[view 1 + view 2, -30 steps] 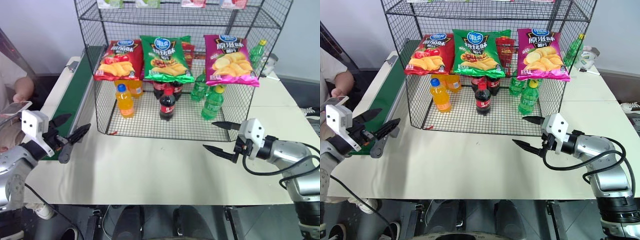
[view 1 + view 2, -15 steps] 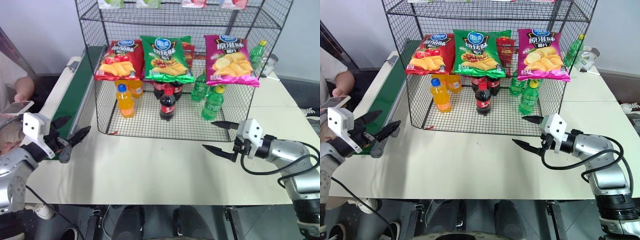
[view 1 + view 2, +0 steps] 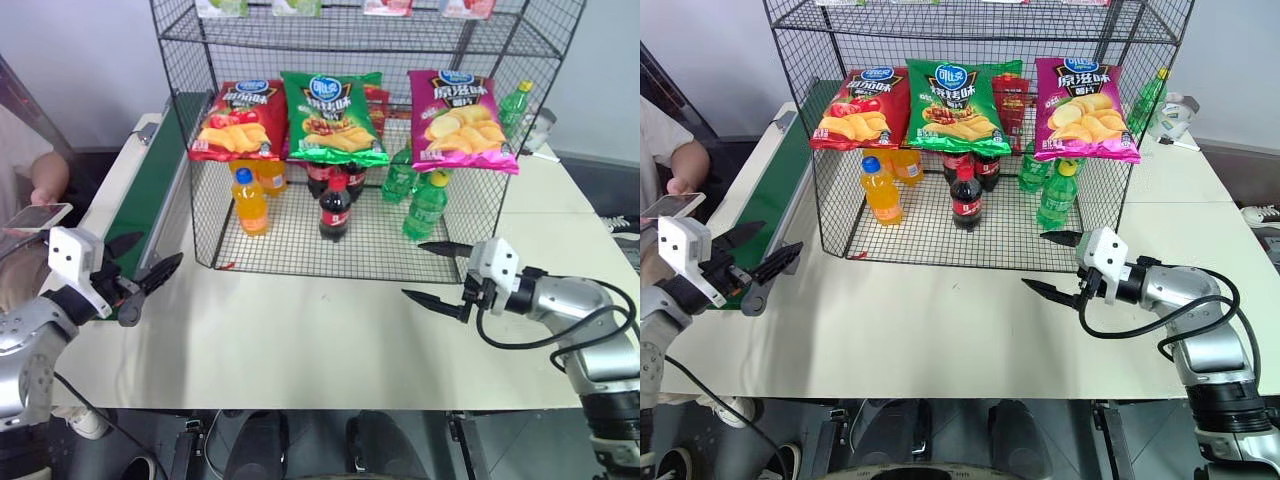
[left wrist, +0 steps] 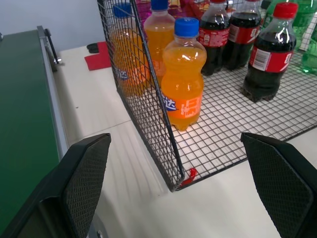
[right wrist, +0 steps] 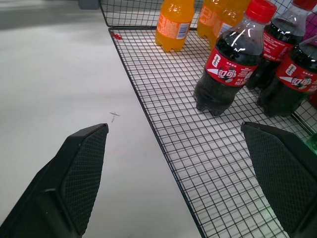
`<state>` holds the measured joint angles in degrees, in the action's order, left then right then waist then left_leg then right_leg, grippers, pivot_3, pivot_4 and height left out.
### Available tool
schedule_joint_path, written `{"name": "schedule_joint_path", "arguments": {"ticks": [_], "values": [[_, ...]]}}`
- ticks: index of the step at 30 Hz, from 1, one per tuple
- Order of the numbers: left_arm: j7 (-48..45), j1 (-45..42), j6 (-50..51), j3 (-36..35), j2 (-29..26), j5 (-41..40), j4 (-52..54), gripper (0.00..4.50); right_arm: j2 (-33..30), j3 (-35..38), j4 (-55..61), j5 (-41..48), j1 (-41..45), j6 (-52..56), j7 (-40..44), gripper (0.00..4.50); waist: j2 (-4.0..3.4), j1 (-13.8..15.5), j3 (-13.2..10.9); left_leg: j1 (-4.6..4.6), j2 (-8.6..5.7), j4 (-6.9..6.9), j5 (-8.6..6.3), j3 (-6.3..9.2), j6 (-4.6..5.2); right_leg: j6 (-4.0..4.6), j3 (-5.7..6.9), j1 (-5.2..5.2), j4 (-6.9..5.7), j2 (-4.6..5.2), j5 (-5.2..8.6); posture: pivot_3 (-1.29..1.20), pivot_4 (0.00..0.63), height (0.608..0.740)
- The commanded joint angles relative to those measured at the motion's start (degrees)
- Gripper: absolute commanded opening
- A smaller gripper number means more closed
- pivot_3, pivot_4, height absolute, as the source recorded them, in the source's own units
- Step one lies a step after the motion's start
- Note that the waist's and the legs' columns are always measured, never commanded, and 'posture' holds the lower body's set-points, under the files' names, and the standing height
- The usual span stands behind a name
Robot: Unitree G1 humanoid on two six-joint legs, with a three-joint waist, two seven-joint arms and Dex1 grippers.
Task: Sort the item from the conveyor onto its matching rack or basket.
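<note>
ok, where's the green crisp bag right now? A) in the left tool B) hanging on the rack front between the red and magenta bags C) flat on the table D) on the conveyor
B: the green crisp bag hangs on the rack front, between the red bag and the magenta bag.

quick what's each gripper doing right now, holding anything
left gripper: open, holding nothing, beside the conveyor.
right gripper: open, holding nothing, over the table.

The magenta crisp bag (image 3: 1077, 109) reads "原滋味". The green crisp bag (image 3: 952, 104) bears white lettering ending "味" — probably "烧烤味". The cola bottle (image 5: 229, 67) has a red label, white characters.
</note>
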<state>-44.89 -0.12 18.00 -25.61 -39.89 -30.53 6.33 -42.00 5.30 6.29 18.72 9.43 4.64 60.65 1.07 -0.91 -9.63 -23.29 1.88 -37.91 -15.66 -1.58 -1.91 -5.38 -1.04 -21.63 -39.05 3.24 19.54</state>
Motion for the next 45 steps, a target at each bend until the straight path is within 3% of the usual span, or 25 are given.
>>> {"name": "schedule_joint_path", "arguments": {"ticks": [1,45], "values": [[0.00,-0.07,-1.04,-0.45,-0.02,-0.12,2.01,4.50,-0.36,0.51,0.87,0.04,0.91,-1.09,-0.25,4.47,0.00,0.00,0.00,0.00,0.00,0.00,0.00,0.01,0.00,0.00,0.01,0.00,0.00,0.00,0.00,0.00,0.150,0.739],[-3.70,-0.58,-1.38,-0.22,-0.66,-2.52,2.09,4.50,0.06,-1.28,0.53,-2.06,1.13,-2.57,-1.20,4.47,0.00,-0.03,0.00,0.00,0.00,-0.04,-0.01,0.02,0.01,0.00,0.03,0.03,-0.01,0.00,0.00,0.00,0.150,0.739]]}}
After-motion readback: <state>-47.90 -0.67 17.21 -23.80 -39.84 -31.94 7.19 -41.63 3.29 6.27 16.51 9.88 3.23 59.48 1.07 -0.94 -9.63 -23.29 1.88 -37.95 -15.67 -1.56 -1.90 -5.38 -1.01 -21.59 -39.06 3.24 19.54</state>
